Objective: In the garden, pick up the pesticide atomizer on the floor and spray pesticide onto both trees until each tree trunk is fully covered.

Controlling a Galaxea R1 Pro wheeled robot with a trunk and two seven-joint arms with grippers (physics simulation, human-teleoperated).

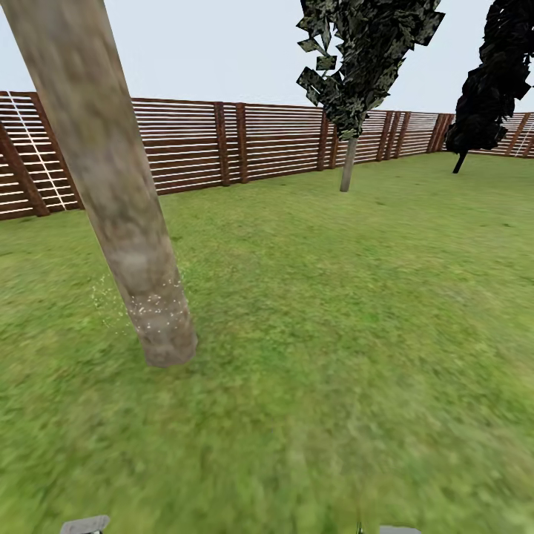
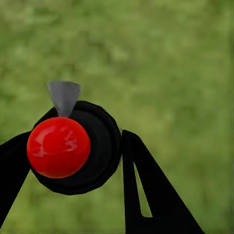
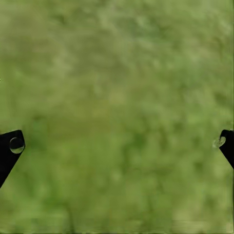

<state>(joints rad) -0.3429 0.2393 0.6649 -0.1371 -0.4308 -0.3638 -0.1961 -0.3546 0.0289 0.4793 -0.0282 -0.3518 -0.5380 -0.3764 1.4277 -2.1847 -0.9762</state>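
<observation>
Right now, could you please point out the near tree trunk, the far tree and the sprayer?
Near tree trunk (image 1: 111, 193), head view, mid-trunk.
Far tree (image 1: 347, 167), head view, its trunk.
Sprayer (image 2: 58, 147), left wrist view, red cap.

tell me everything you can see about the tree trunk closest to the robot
The near tree trunk is a thick, smooth column, mottled pale grey-brown, with no branches on the stretch shown. In the head view it leans, top toward the left, and runs out of the picture's top. Its base stands in the lawn. Fine white specks dot its lowest part and the grass beside it.
</observation>
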